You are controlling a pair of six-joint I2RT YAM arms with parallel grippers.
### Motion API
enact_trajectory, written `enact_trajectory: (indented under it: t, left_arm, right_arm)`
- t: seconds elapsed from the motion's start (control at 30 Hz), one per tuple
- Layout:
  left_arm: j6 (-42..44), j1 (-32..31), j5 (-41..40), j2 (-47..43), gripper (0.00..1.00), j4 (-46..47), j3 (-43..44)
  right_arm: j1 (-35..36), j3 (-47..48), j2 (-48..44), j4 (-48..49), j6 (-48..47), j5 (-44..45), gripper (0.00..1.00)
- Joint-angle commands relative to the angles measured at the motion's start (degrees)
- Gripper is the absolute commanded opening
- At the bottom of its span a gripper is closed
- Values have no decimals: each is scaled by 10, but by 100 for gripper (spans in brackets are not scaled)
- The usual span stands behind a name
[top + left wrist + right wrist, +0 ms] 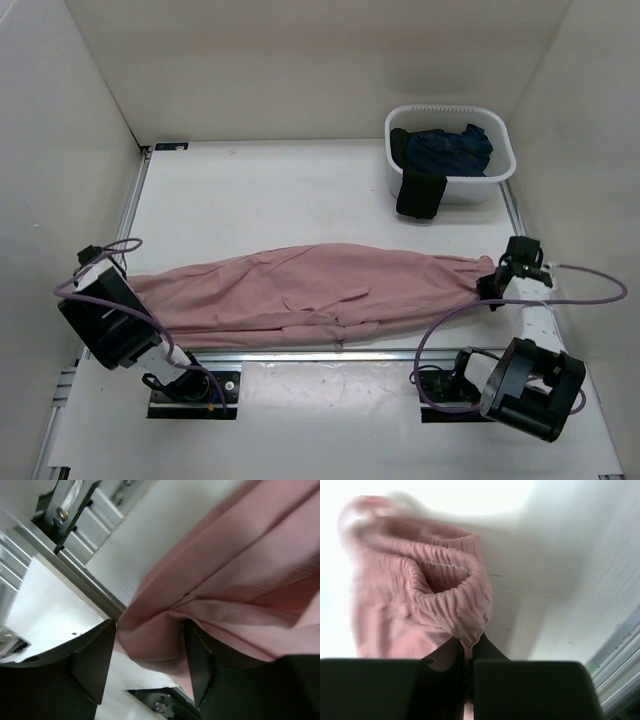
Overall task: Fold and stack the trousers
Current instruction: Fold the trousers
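Note:
The dusty-pink trousers (320, 295) lie stretched in a long band across the near part of the table. My right gripper (492, 283) is at their right end, and in the right wrist view it (470, 650) is shut on the gathered elastic waistband (440, 595). My left gripper (138, 297) is at the left end. In the left wrist view it (150, 665) stands open, with a loose fold of the trousers (240, 570) hanging between its fingers (95, 660), unpinched.
A white basket (500, 170) stands at the back right, holding a dark navy garment (450, 148), with a black garment (420, 192) hanging over its front rim. An aluminium rail (330, 355) runs along the table just in front of the trousers. White walls enclose the sides.

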Motion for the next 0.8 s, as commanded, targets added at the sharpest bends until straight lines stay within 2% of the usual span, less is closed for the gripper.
enact_trajectory:
  t: [0.0,0.07,0.1,0.13,0.17,0.2,0.27,0.3,0.37,0.4,0.43,0.5,0.57,0.67,0.77]
  left_arm:
    - [-16,-46,65,53,66,41,-28]
    - [-16,-64,65,53,62,41,-35]
    - [-16,-64,71,37,62,41,-42]
    - [-16,-71,71,32,62,41,-47]
    - [-16,-71,71,32,62,41,-47]
    - [-16,-77,71,25,62,41,-55]
    - [-16,-77,71,19,62,41,-61]
    - [-16,-77,66,19,62,41,-67]
    - [-16,-77,66,13,62,41,-67]
    - [-16,-77,66,7,62,35,-67]
    - [-16,-77,59,1,62,29,-67]
    - [-16,-82,59,-5,62,29,-62]
    - [-16,-82,54,-5,62,24,-56]
    - [-16,-82,43,-11,62,19,-45]
    - [-16,-82,43,-11,62,19,-33]
  right_arm:
    - [30,153,-6,-6,-99,86,0]
    - [96,212,-6,-21,-151,139,0]
    - [189,241,4,-44,-160,173,0]
    - [243,291,22,-56,-161,243,0]
    - [299,311,32,-68,-161,275,0]
    - [417,328,45,-87,-146,303,0]
    - [535,356,98,-101,-102,352,0]
    - [639,392,124,-107,-89,374,0]
    - [728,445,218,-118,-83,420,0]
    - [795,478,254,-118,-94,428,0]
    - [821,548,325,-118,-113,428,0]
    - [882,625,426,-118,-153,416,0]
    - [925,728,477,-126,-167,400,0]
    - [966,809,547,-110,-193,353,0]
    - [972,886,607,-146,-218,358,0]
